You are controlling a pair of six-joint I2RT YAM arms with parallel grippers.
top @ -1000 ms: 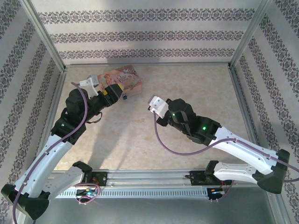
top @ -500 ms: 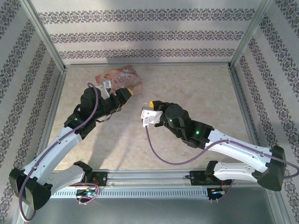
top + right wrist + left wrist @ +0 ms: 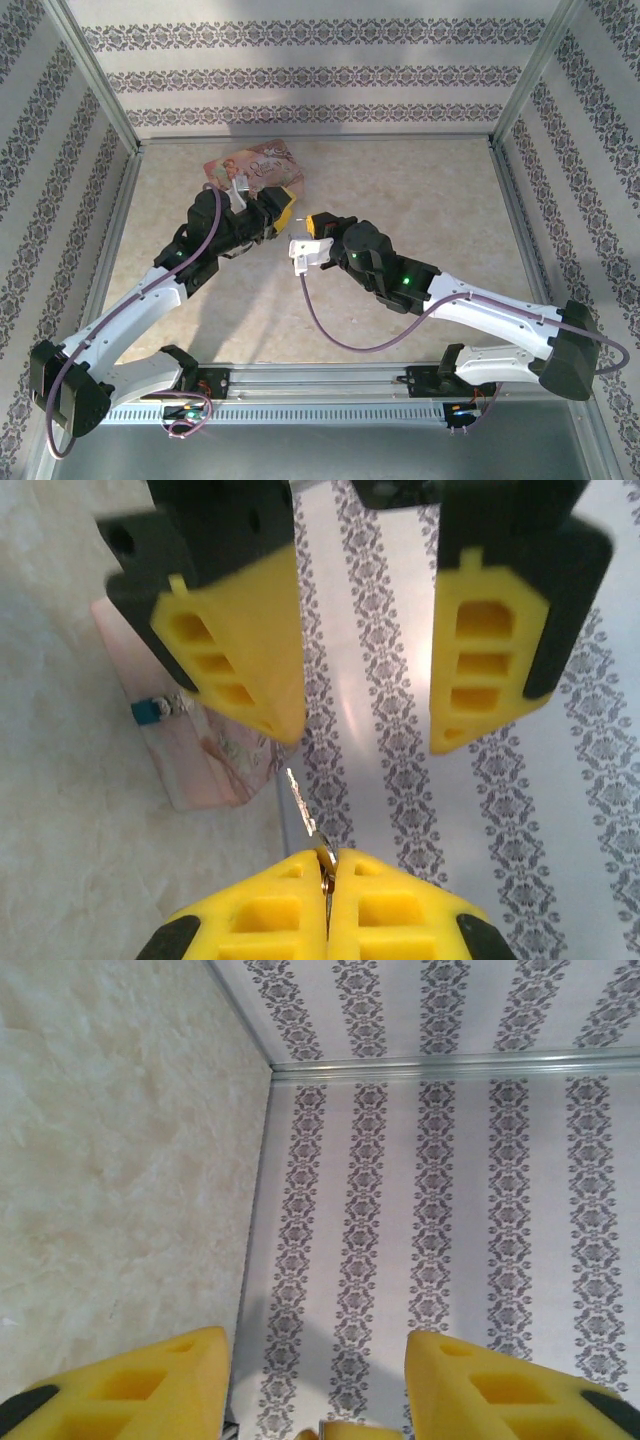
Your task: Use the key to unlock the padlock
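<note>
Two hands: the left hand (image 3: 284, 203) and the right hand (image 3: 328, 885). One pink box (image 3: 255, 165), upper left of centre. One padlock (image 3: 150, 712), at mid-left of the right wrist view. One key (image 3: 302, 802).

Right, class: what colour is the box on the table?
Pink, with printed pictures; the box shows best in the top external view.

The pink picture-printed rectangular box (image 3: 262, 166) lies toward the far-left corner of the pale marbled table (image 3: 430, 200), close to the far edge. We see the tiny silvery-and-blue metal padlock (image 3: 152, 712) at the box's side — on it or just beside it, we cannot tell. The left gripper (image 3: 284, 203) hangs at the box's near-right corner; the right gripper (image 3: 319, 222) is just to its right, the small metal key (image 3: 300, 798) between them.
</note>
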